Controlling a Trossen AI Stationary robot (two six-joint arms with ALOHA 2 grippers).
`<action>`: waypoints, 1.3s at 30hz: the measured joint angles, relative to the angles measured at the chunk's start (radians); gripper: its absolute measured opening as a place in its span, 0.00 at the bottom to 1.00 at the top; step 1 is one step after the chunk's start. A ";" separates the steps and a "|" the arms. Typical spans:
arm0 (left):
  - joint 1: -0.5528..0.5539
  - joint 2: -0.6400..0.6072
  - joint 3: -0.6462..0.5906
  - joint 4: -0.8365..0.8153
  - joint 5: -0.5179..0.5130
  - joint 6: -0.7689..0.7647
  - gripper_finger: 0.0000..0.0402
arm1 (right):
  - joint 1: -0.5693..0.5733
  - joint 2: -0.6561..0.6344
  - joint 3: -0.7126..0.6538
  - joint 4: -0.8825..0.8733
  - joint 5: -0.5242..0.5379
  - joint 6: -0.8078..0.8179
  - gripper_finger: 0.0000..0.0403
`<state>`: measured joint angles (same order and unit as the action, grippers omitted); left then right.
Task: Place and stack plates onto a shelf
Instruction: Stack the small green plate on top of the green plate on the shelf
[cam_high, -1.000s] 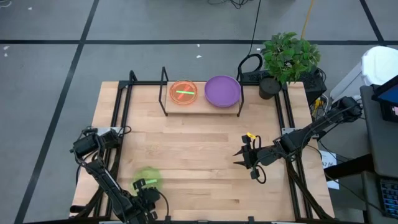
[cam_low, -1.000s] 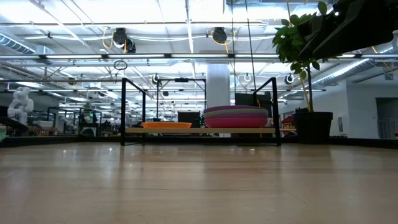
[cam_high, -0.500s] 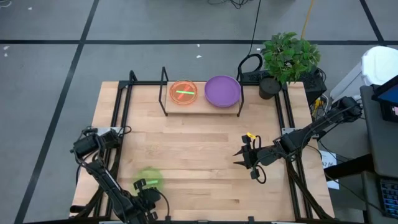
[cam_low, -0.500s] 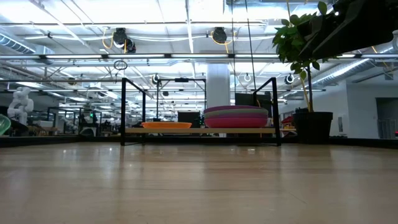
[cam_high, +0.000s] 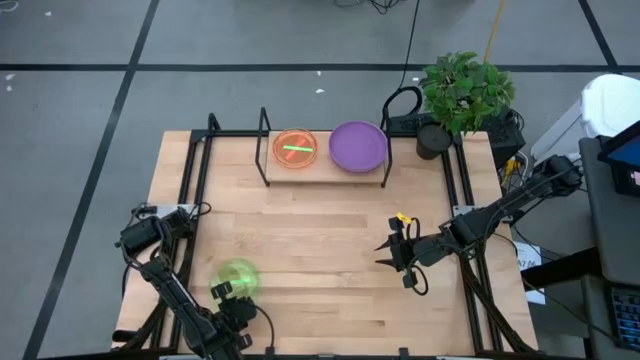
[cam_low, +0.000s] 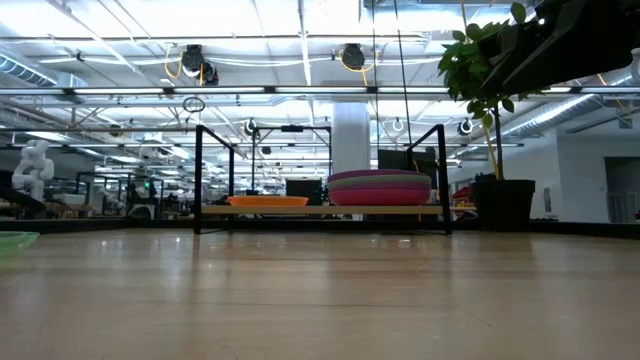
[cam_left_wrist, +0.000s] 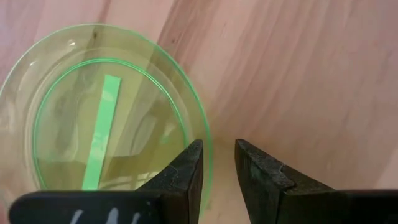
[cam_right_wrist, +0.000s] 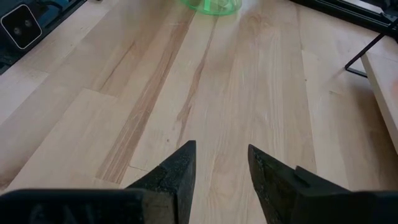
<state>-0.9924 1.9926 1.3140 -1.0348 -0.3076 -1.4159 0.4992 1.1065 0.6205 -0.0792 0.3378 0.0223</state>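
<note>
A translucent green plate (cam_high: 237, 275) (cam_left_wrist: 106, 124) sits low over the table's near left part, about level, and my left gripper (cam_high: 229, 298) (cam_left_wrist: 217, 149) is closing on its near rim. At the left edge of the low view the green plate (cam_low: 14, 238) shows at table-top height. The shelf (cam_high: 322, 172) (cam_low: 320, 210) stands at the far edge. It carries an orange plate with a green stripe on top, and beside it a purple-topped stack (cam_high: 357, 146) (cam_low: 378, 186). My right gripper (cam_high: 386, 253) (cam_right_wrist: 221, 152) hangs open over the table's right half, holding nothing. My left gripper has the green plate's rim (cam_left_wrist: 208, 149) between its fingers, one finger (cam_left_wrist: 188, 167) over the plate's inside and the other (cam_left_wrist: 256, 171) outside it. The fingers come steeply from above, on the plate's near side. The plate lies roughly level; whether it touches the wood I cannot tell.
A potted plant (cam_high: 462, 95) stands at the far right corner. Black frame bars (cam_high: 192, 170) run along both table sides. Bare wood (cam_high: 320, 230) stretches between the green plate and the shelf.
The green plate has swung from steeply tilted to about level in my left gripper, and its far side has come down toward the table. In the high view it now shows as a fuller round. The left wrist has tipped; the arm has otherwise stayed in place.
</note>
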 joint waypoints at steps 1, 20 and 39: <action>0.000 0.000 0.000 -0.001 0.000 0.002 0.25 | 0.000 0.000 0.000 0.000 0.000 0.000 0.32; -0.003 -0.002 0.001 -0.036 -0.004 0.029 0.09 | 0.000 0.000 0.000 -0.001 -0.002 0.003 0.32; -0.009 -0.001 0.001 -0.023 -0.020 0.005 0.30 | 0.000 0.000 0.000 -0.001 -0.004 0.003 0.32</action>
<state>-1.0010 1.9917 1.3148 -1.0581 -0.3273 -1.4108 0.4993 1.1065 0.6205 -0.0799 0.3340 0.0257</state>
